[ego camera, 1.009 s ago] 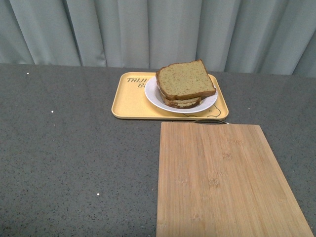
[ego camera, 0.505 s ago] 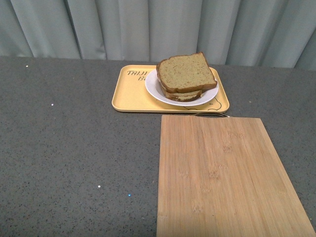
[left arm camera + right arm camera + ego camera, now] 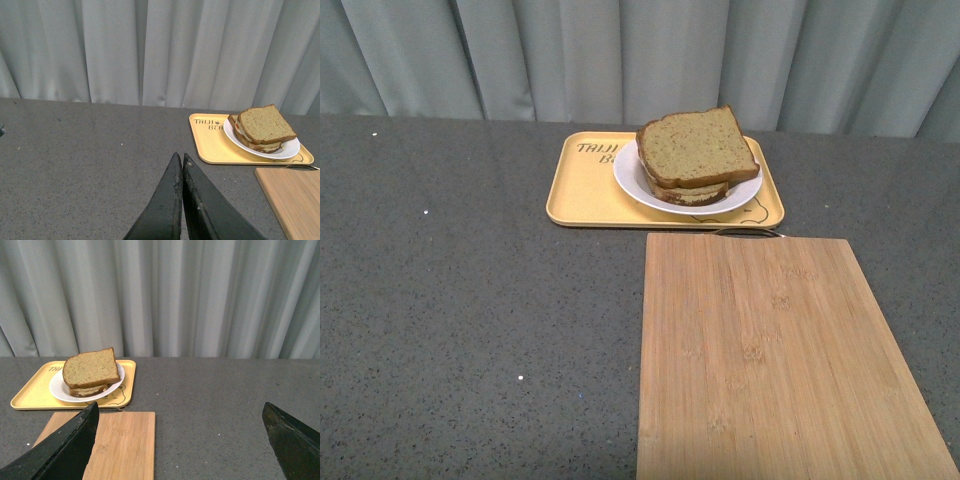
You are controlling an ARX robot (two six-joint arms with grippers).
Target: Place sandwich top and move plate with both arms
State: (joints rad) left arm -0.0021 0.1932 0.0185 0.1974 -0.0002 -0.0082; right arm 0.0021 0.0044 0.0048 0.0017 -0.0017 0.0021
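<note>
One grey table (image 3: 470, 300) fills most of the front view, backed by a pale curtain (image 3: 620, 55). A wooden board (image 3: 770, 360) is laid on the table at the near right, its far edge just beside the near rim of a yellow tray (image 3: 582, 195). On the right part of the tray a white plate (image 3: 632, 185) is set, its rim reaching past the tray's printed lettering. On the plate a stack of bread is seen, and the sandwich top (image 3: 695, 148) is laid as the uppermost slice, its crust corner overhanging the slices beneath. What lies between the lower slices cannot be made out.

No arm is seen in the front view. In the left wrist view the left gripper (image 3: 182, 160) is shown with its two dark fingers pressed together, nothing between them, above bare table well short of the tray. In the right wrist view the right gripper (image 3: 180, 412) is shown spread wide, its fingers at the frame's two sides, nothing held, with board and tray seen beyond.
</note>
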